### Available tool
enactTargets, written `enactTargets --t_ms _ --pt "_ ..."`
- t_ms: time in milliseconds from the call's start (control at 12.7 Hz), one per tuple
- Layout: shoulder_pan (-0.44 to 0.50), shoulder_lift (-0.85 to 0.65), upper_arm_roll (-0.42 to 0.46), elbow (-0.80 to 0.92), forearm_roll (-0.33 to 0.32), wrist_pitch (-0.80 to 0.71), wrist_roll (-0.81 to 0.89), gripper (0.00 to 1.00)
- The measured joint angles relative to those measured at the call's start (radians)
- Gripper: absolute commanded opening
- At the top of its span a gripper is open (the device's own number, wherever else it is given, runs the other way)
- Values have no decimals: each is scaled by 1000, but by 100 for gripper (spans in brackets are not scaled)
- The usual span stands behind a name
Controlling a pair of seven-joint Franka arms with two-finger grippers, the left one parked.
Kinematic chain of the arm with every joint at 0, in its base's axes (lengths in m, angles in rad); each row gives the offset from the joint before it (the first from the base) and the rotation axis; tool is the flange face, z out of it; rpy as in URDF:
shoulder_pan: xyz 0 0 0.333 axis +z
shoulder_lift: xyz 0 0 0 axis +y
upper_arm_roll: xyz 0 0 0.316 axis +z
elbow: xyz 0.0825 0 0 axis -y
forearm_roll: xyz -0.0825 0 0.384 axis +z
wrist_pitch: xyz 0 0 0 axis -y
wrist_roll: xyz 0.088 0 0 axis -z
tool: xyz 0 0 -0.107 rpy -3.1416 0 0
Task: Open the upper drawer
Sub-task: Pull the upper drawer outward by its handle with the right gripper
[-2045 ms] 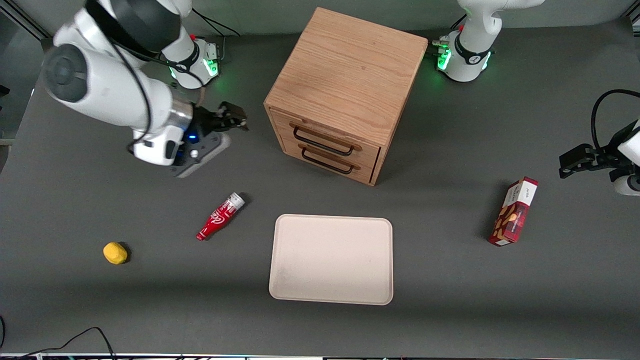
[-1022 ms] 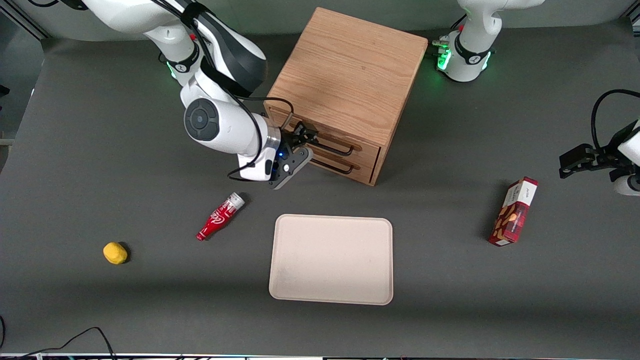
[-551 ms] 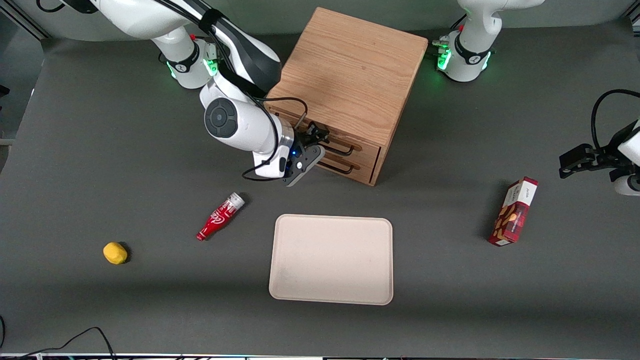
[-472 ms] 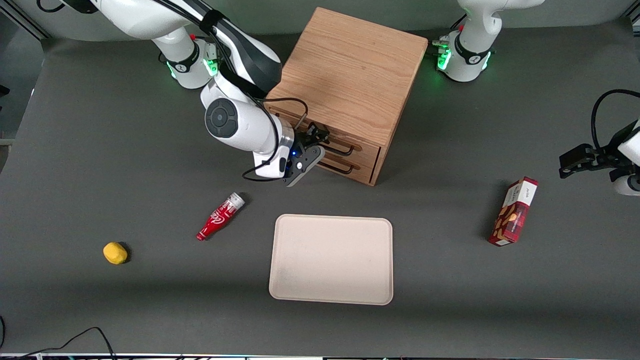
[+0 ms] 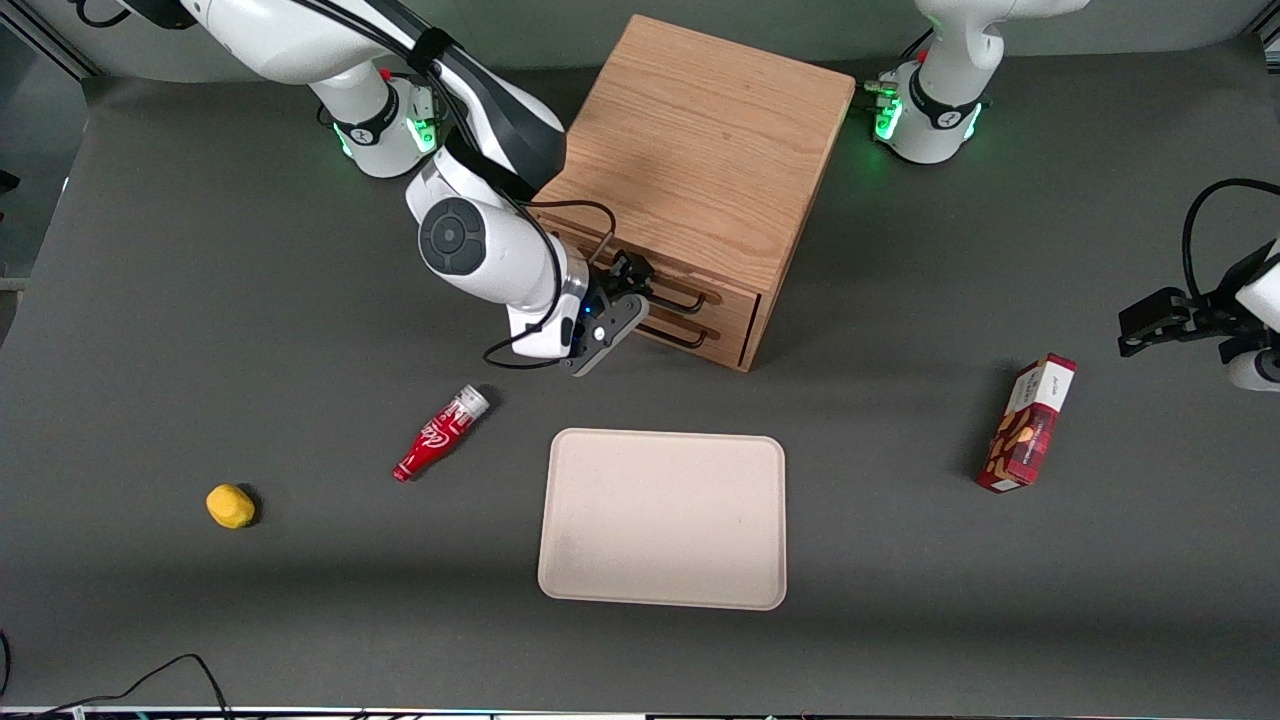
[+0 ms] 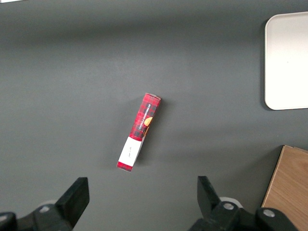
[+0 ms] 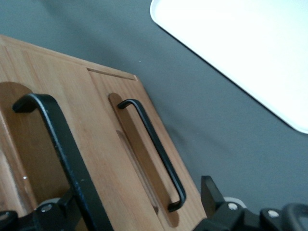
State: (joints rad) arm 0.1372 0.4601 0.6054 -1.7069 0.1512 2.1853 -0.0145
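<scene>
My gripper (image 5: 628, 277): at the cabinet (image 5: 700, 140) front, fingers spread either side of the upper drawer (image 5: 655, 272) handle (image 7: 67, 159), lower handle (image 7: 156, 149) just beneath. Open table (image 5: 880, 330) in front of the drawers as far as the tray (image 5: 662, 518). Bottle (image 5: 440, 433) and lemon (image 5: 230, 506) lie toward my arm's end, box (image 5: 1030, 424) toward the parked arm's end, all well apart from the cabinet.

The light oak cube cabinet (image 5: 700, 150) shows matt grained wood; its upper drawer's black wire handle (image 7: 67, 159) looks smooth, semi-gloss metal; the black gripper (image 5: 628, 285) matt.
</scene>
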Motion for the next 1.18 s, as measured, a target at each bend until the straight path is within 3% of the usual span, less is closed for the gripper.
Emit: enactTargets --t_ms 708,1180 --pt "-52 44 -15 64 -124 34 -1 100" --pt "-59 94 -87 154 -134 30 -65 100"
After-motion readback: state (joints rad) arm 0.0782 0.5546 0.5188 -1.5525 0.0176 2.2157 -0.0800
